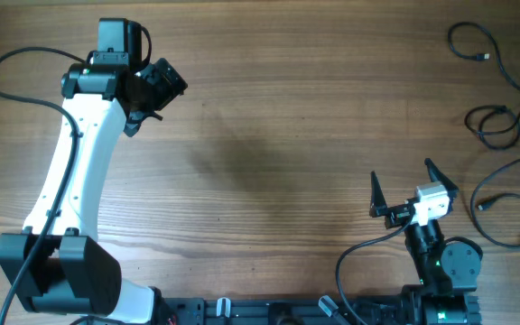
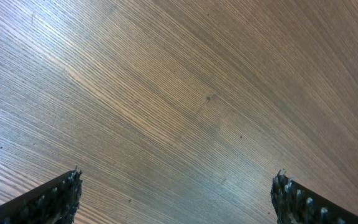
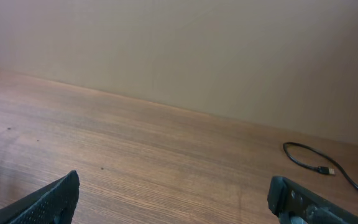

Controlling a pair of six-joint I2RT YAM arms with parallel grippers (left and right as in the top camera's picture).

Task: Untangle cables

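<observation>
Right now we are keeping both grippers spread wide and pinching nothing: our left gripper (image 2: 176, 182) is hanging over bare wood at the far left of the table (image 1: 269, 135), while our right gripper (image 1: 403, 176) is sitting at the near right. The cables (image 1: 497, 112) are lying as separate loose black loops along the table's right edge, apart from both grippers.

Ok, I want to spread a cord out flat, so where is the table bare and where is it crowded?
The table is bare across its wide middle, between the left gripper and the right gripper. It is crowded along the right edge, where the cables lie in loose loops beyond the right gripper.
</observation>
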